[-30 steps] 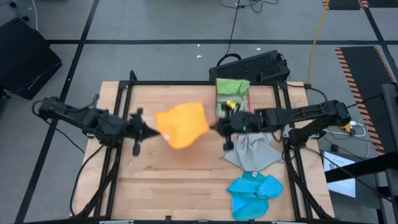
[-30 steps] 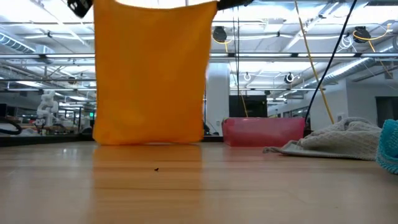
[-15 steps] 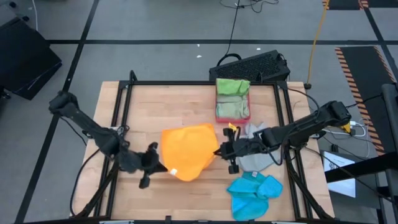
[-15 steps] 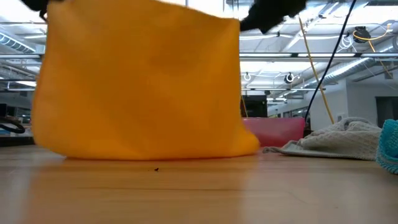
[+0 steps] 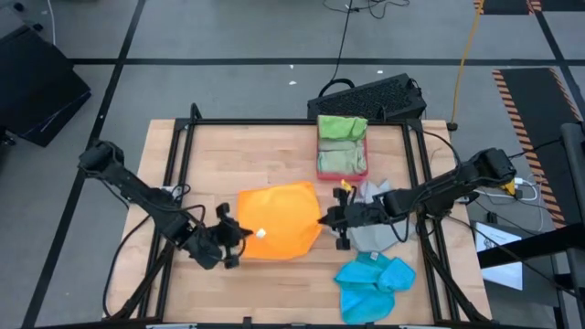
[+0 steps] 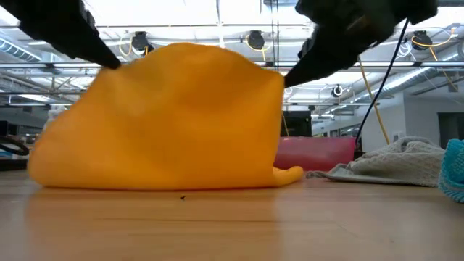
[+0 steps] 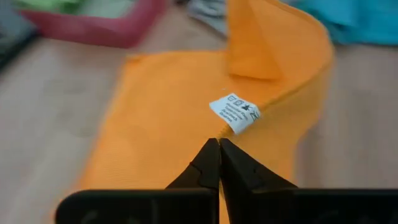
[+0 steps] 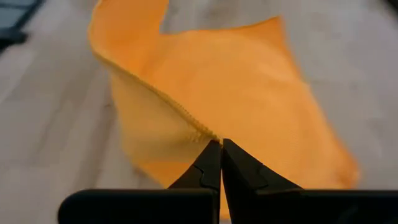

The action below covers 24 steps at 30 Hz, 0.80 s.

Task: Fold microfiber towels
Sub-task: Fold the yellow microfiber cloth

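Both grippers were pinched closed on the orange towel, the left gripper at one edge, the right gripper at the opposite. It draped onto the table's middle

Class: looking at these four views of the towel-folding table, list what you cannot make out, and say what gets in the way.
- High view: pink-red plastic tray, its floor hidden by green cloths.
- Low view: bright blue towel, cut off by the picture's edge.
- Left wrist view: white label on the orange microfiber towel, print too small.
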### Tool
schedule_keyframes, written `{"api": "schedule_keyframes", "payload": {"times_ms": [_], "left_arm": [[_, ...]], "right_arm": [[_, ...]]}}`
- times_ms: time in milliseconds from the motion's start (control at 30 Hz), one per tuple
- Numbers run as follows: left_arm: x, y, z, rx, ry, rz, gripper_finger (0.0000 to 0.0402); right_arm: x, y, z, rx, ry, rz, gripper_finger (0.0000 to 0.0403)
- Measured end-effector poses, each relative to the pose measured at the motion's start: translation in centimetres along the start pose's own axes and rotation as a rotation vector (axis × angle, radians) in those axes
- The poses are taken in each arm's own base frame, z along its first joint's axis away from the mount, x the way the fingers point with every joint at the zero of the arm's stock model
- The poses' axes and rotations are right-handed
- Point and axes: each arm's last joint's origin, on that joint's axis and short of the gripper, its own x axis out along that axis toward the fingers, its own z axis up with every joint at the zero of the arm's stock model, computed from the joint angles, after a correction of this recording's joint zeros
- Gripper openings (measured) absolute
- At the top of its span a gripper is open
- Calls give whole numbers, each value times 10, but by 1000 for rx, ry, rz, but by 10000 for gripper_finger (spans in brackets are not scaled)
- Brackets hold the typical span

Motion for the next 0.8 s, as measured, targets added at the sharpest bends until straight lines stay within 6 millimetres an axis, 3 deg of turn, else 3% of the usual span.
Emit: {"api": "schedule_keyframes", "payload": {"times_ms": [133, 267, 567, 700, 800], "left_arm": [[3, 13, 1, -12, -20, 132, 6], [-1, 15, 4, -19, -12, 93, 5], [-43, -17, 9, 41, -163, -197, 5], [-61, -26, 0, 89, -176, -279, 3], [-64, -27, -6, 86, -154, -277, 5]], "right_arm": [[-4, -10, 14, 2, -17, -61, 0], [-17, -1, 33, -7, -25, -30, 0], [-35, 49, 54, 50, -78, 42, 0], [-37, 74, 60, 62, -102, 57, 0], [-33, 87, 64, 63, -94, 81, 0]]}}
